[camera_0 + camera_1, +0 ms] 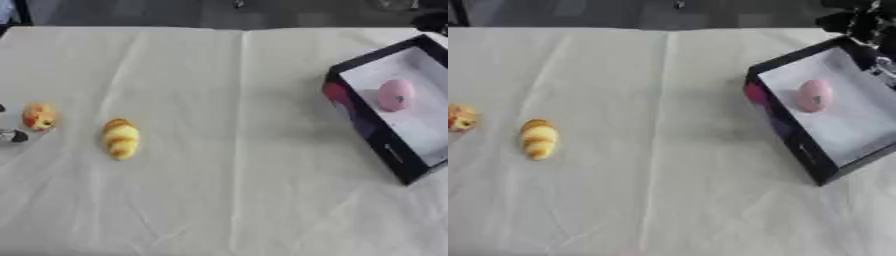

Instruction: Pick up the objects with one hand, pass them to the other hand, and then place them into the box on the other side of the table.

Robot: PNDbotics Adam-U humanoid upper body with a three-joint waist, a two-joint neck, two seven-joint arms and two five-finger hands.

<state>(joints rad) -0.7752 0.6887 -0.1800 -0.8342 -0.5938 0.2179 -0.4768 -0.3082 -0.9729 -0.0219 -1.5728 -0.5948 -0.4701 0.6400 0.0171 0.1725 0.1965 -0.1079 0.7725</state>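
Note:
A red-and-yellow apple-like fruit (38, 116) lies on the cloth at the far left. To its right lies a yellow and orange croissant-shaped piece (121, 139). A black box (376, 142) with a pale floor sits tilted at the right, with a pink rounded object (395, 95) inside it. Only the tips of my left hand (12, 135) show at the left edge, just below and left of the fruit, spread and holding nothing. My right hand (857, 22) is a dark shape above the box's far corner, at the top right.
A white creased cloth (236, 190) covers the table, whose far edge (175, 27) runs along the top with dark floor beyond. A reddish patch (337, 94) marks the box's near outer wall.

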